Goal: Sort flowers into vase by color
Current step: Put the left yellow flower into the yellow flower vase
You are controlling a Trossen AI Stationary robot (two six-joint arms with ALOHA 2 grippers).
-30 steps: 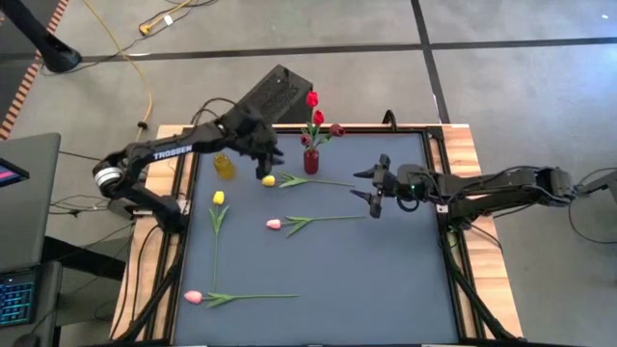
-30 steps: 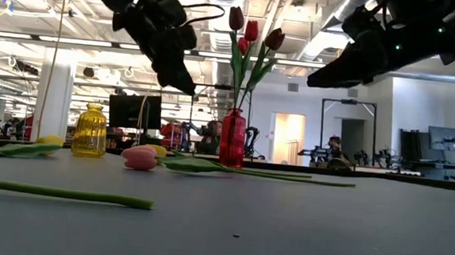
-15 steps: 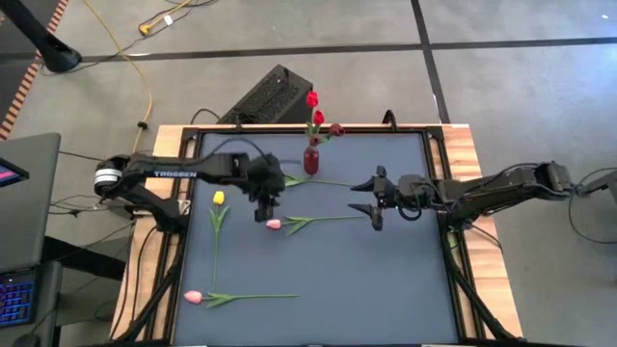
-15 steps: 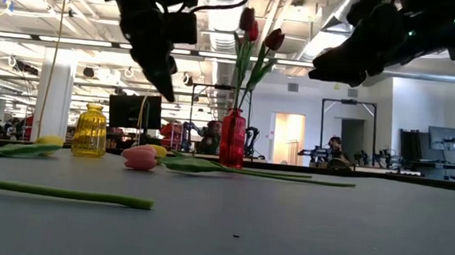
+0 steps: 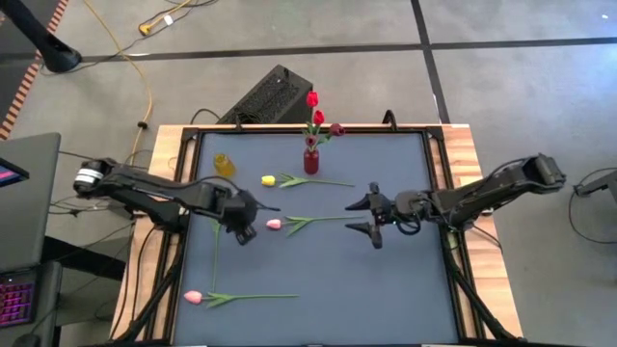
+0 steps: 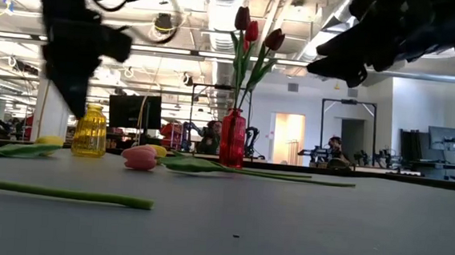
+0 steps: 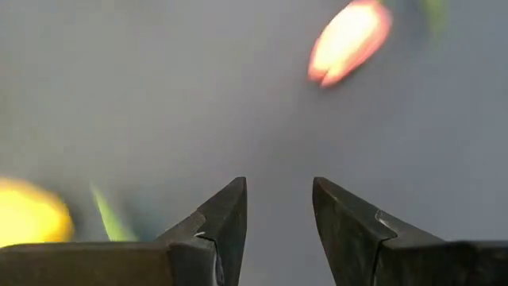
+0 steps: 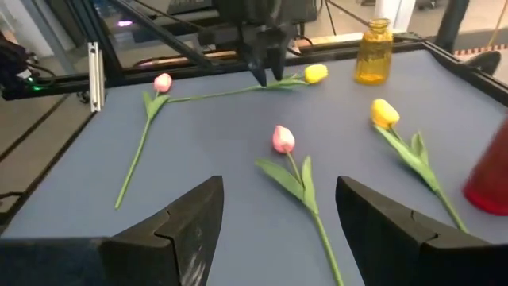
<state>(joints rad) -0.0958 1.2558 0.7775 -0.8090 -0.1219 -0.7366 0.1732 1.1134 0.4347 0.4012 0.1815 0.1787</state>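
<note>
The dark table (image 5: 386,289) carries a red vase (image 5: 310,160) at its far edge with three red and maroon tulips (image 5: 313,99) already upright in it, and a small yellow vase (image 5: 224,165) stands empty near the far left corner. Four loose tulips lie flat on the mat: a yellow one (image 5: 269,180) just beside the red vase, another yellow one (image 8: 315,74) on the left side, a pink one (image 5: 274,225) in the middle and a second pink one (image 5: 194,297) close to the near left edge. The left gripper (image 5: 243,231) hangs low over the mat just left of the middle pink tulip, its fingers (image 7: 226,218) a little apart and holding nothing, while the right gripper (image 5: 370,221) hovers off to the right near that flower's stem end, fingers (image 8: 182,230) spread wide and likewise empty.
</note>
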